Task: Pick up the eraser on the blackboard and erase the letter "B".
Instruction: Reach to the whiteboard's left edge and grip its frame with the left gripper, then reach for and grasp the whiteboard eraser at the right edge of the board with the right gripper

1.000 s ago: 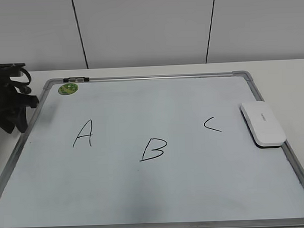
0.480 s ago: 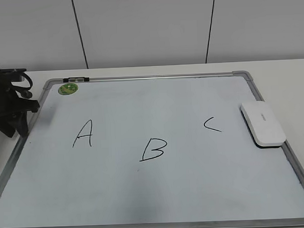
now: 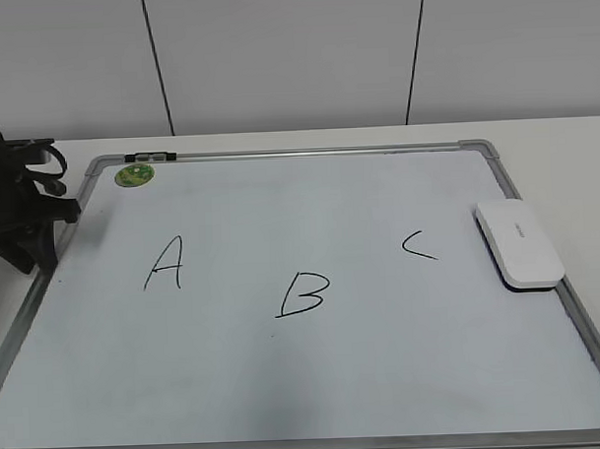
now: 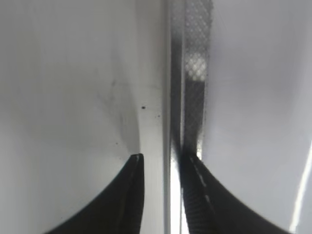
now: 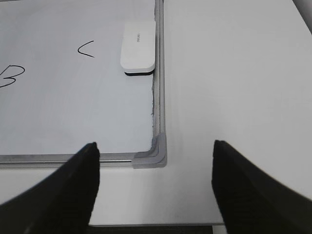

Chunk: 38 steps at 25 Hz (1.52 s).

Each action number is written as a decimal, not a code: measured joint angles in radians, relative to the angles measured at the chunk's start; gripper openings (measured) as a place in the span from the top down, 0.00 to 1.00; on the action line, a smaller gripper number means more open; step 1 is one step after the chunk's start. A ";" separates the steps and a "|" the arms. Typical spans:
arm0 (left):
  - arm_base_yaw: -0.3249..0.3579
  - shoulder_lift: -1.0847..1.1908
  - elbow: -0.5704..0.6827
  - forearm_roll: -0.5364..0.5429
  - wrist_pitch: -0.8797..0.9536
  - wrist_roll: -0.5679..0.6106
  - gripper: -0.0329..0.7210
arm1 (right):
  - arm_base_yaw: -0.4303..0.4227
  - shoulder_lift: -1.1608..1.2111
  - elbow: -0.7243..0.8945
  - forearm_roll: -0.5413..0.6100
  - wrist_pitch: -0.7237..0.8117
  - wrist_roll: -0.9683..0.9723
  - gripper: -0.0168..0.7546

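The white eraser (image 3: 520, 243) lies flat at the right edge of the blackboard (image 3: 335, 381), right of the "C". The black letter "B" (image 3: 304, 293) is near the board's middle. My left gripper (image 3: 41, 255) is at the board's left frame; in the left wrist view (image 4: 161, 158) its jaws stand narrowly apart with the frame edge between them. My right gripper (image 5: 155, 147) is open and empty, over the table just in front of the board's near right corner, with the eraser (image 5: 139, 47) ahead and part of the "B" (image 5: 9, 77) at far left.
A black "A" (image 3: 165, 262) and a "C" (image 3: 419, 245) flank the "B". A round green sticker (image 3: 135, 174) sits at the board's far left corner. A grey corner piece (image 5: 153, 156) lies between my right fingers. White table lies right of the board.
My left gripper has shifted slightly at the board's left frame. The eraser, the letters and the board have not moved.
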<state>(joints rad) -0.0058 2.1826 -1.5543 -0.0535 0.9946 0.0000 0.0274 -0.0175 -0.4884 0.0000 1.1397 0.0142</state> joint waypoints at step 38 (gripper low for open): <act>0.000 0.003 -0.002 -0.027 0.018 0.000 0.92 | 0.000 0.940 -0.317 0.006 -0.364 -0.014 0.36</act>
<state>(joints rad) -0.0058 2.1856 -1.5567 -0.0806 1.0125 0.0000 0.0274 0.9222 -0.8055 0.0057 0.7758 0.0000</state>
